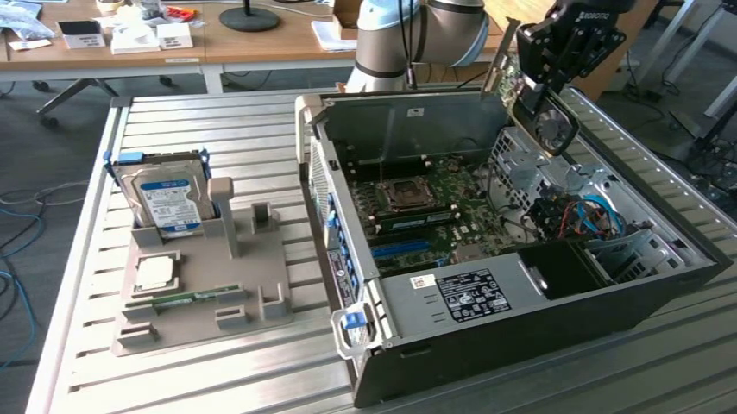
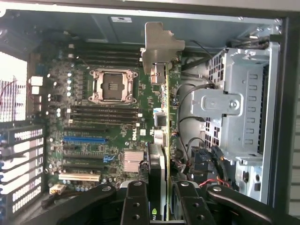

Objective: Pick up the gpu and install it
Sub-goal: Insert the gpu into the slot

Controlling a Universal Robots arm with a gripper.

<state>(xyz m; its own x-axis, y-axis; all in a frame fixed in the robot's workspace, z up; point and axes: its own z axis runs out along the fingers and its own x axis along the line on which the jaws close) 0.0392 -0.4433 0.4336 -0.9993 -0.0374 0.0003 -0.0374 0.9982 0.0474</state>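
Note:
My gripper (image 1: 539, 86) hangs over the open computer case (image 1: 645, 293), near its back right corner in the exterior view, shut on the gpu (image 1: 555, 128). The card hangs on edge below the fingers, its black round fan facing the exterior camera. In the wrist view the gpu (image 2: 164, 136) appears edge-on as a thin green strip between the black fingers (image 2: 136, 204), with its silver end bracket (image 2: 161, 47) at the far end. It is held above the motherboard (image 2: 112, 117), apart from it. My gripper (image 2: 161, 208) clamps both faces of the card.
Inside the case are a bare CPU socket (image 2: 112, 85), a blue slot (image 2: 84, 139), a grey drive cage (image 2: 234, 103) and loose cables (image 1: 593, 216). A grey parts holder (image 1: 196, 285) at the exterior view's left carries a blue-labelled hard drive (image 1: 171, 203) and a RAM stick (image 1: 196, 297).

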